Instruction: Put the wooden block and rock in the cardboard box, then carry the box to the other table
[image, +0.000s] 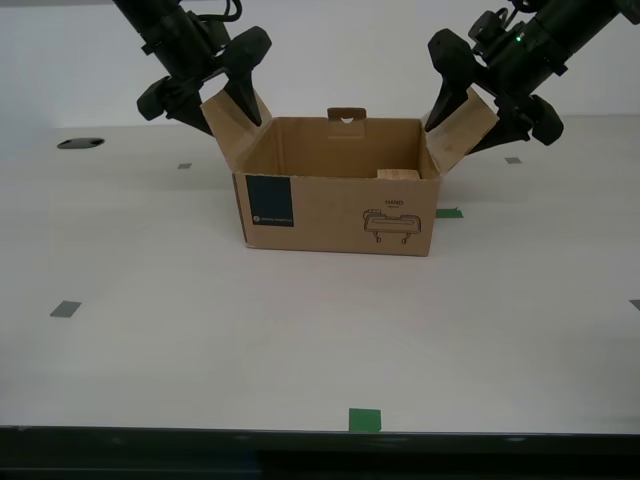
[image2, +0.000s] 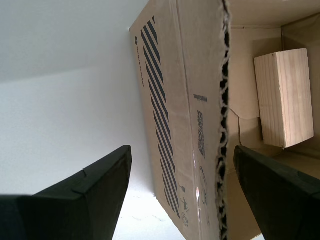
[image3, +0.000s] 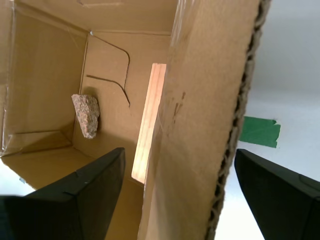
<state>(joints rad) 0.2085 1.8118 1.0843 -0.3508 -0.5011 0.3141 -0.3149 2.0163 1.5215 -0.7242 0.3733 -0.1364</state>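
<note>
- The cardboard box (image: 330, 210) stands upright on the other table (image: 300, 340), top open. Its dark teal label and "HAND" drawing face the exterior camera.
- The wooden block (image: 398, 175) is inside the box, against the side wall on the exterior view's right. Only its top shows over the front wall in that view.
- The rock (image3: 87, 115) is inside the box as well, on the floor and apart from the block. The exterior view does not show it.
- My first gripper (image: 462, 122) is at the box's side flap (image: 455, 142) on the exterior view's right. Its jaws are spread and straddle the flap, one inside the box and one outside.
- In the first wrist view there are gaps between the flap and both fingers (image3: 85, 200), so the flap is not pinched.
- My second gripper (image: 232, 115) is at the opposite side flap (image: 228, 128) of the box. Its jaws are likewise apart, one on each side of the cardboard.
- In the second wrist view the outer finger stands clear of the flap's striped face.
- A strip of green tape (image: 448, 212) lies on the table just beside the box's wall, below my first gripper.
- A second green mark (image: 364, 419) lies near the table's front edge, well apart from the box.
</note>
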